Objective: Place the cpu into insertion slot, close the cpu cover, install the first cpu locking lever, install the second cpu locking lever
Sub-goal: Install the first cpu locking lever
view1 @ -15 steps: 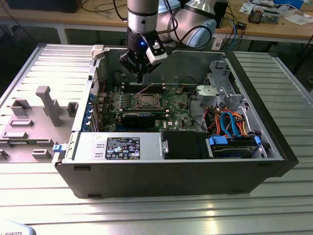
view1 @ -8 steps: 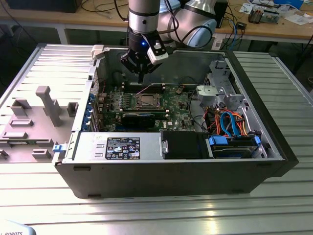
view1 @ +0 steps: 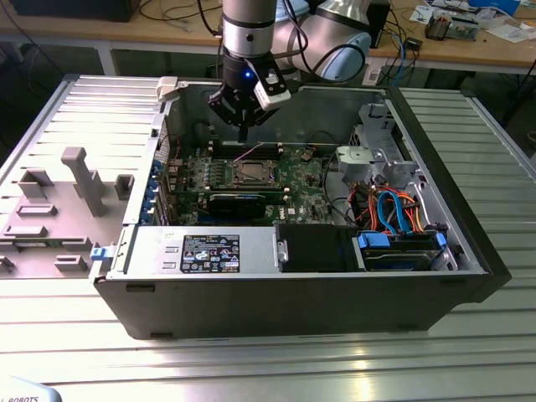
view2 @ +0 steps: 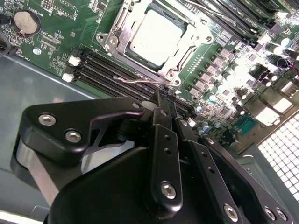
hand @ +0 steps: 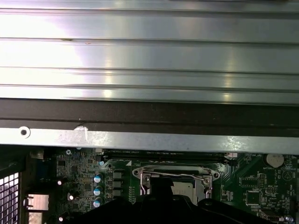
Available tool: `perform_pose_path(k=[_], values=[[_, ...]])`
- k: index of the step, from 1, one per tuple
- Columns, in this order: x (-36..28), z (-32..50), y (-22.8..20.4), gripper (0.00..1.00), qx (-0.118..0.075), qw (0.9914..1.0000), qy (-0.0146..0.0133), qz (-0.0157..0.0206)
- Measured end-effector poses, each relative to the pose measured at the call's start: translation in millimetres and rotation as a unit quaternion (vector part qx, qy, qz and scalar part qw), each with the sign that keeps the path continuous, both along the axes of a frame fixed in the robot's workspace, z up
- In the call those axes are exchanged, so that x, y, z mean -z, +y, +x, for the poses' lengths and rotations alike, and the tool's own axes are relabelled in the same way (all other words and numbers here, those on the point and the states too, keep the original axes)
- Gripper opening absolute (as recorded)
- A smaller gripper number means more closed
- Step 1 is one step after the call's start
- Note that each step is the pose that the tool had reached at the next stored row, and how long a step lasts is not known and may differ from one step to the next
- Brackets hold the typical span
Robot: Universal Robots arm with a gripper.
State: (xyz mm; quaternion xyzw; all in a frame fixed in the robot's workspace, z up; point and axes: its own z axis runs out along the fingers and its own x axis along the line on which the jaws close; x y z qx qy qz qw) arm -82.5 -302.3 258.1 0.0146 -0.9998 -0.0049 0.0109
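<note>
Ribbed metal table w/ open PC case; tool fingers pinched together, empty, just above lever beside cpu cover; cpu seated, frame centre-top.

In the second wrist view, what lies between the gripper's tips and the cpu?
Between the gripper and the cpu lie the cpu cover frame edge and a thin metal locking lever.

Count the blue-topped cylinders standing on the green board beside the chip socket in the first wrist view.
3. The blue-topped cylinders stand in a short column on the green board, beside the socket: one, one, one. The black claw housing may hide others.
</note>
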Motion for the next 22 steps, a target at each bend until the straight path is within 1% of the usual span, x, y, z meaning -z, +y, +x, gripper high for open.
perform_pose_path(k=[22], values=[[0.1,5.8,0.0,0.11,0.0,1.0,0.0001,0.0]])
